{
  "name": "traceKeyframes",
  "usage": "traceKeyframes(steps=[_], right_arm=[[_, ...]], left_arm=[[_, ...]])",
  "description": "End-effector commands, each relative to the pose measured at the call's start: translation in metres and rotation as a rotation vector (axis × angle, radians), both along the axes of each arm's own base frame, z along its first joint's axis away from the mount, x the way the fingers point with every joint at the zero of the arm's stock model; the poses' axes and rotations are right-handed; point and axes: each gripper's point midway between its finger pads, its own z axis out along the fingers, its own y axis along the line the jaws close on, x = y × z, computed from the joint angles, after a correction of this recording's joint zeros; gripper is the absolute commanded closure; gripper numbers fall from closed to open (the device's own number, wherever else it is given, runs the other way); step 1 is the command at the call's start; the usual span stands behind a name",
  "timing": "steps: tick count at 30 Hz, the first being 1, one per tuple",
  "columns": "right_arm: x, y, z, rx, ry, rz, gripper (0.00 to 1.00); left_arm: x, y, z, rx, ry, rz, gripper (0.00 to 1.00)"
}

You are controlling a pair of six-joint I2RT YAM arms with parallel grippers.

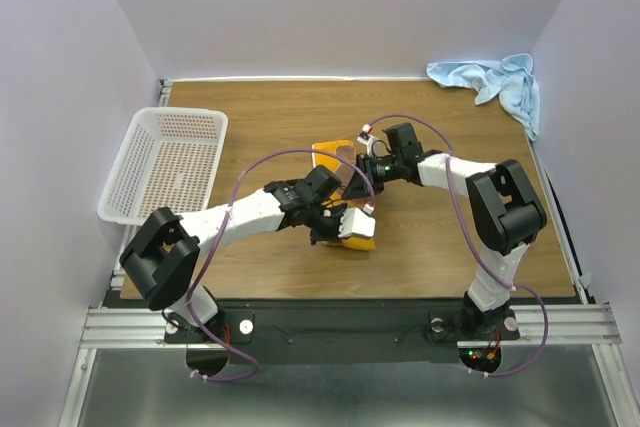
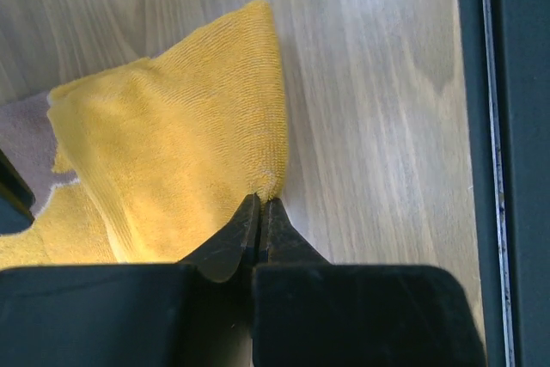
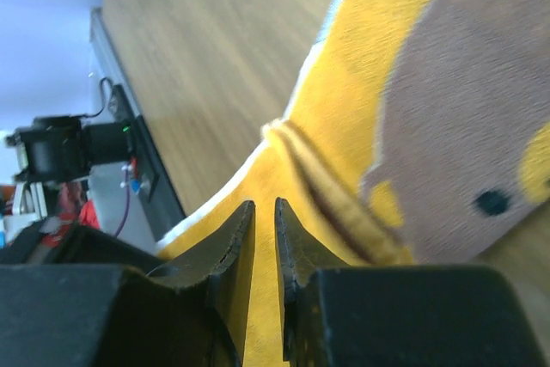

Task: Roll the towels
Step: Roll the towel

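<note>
The mustard-yellow towel (image 1: pixel 334 155) with a brown print lies partly folded at the table's middle, mostly hidden under both grippers. My left gripper (image 1: pixel 336 231) is shut on a folded edge of it near its front end. In the left wrist view the jaws (image 2: pixel 260 200) pinch the towel's (image 2: pixel 172 143) corner just above the wood. My right gripper (image 1: pixel 358 175) is over the towel's middle, not holding it. In the right wrist view its jaws (image 3: pixel 265 205) stand almost closed with the yellow cloth (image 3: pixel 361 83) beyond their tips. The light blue towel (image 1: pixel 492 81) lies crumpled at the far right corner.
A white perforated basket (image 1: pixel 128 165) sits at the table's left edge. The table's black front rail (image 2: pixel 514 161) runs close to the left gripper. Walls enclose the table on the left, back and right.
</note>
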Motion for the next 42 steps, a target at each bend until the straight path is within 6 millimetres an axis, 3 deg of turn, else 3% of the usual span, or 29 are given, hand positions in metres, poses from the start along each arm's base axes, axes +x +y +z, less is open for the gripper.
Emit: traceKeyframes(steps=[1,6,9,18,23,28,32,38,42], right_arm=[[0.013,-0.003,-0.033,-0.056,0.029,-0.027,0.8],[-0.004,-0.007,-0.061,-0.079,0.109,-0.005,0.83],[-0.008,-0.008,-0.067,-0.08,0.127,0.006,0.83],[0.003,-0.005,-0.052,-0.066,0.082,0.008,0.79],[0.026,-0.011,-0.028,-0.086,-0.014,-0.036,0.71],[0.035,-0.018,-0.004,-0.091,-0.071,-0.056,0.62],[0.028,-0.022,0.007,-0.096,-0.092,-0.04,0.41],[0.011,-0.022,0.014,-0.06,-0.083,0.023,0.39],[0.001,-0.023,0.005,-0.066,-0.053,0.046,0.39]], left_arm=[[0.011,-0.005,0.016,-0.044,0.062,0.018,1.0],[0.04,-0.005,0.021,-0.067,0.068,0.086,1.0],[0.055,-0.005,0.021,-0.074,0.073,0.116,1.0],[0.098,-0.005,0.004,-0.085,0.095,0.211,1.0],[0.107,-0.001,-0.014,-0.066,0.112,0.23,1.0],[0.107,0.001,-0.019,-0.064,0.118,0.232,0.99],[0.108,0.001,-0.02,-0.066,0.119,0.234,0.98],[0.11,0.001,-0.023,-0.061,0.118,0.237,0.98],[0.111,0.0,-0.025,-0.056,0.125,0.241,0.98]])
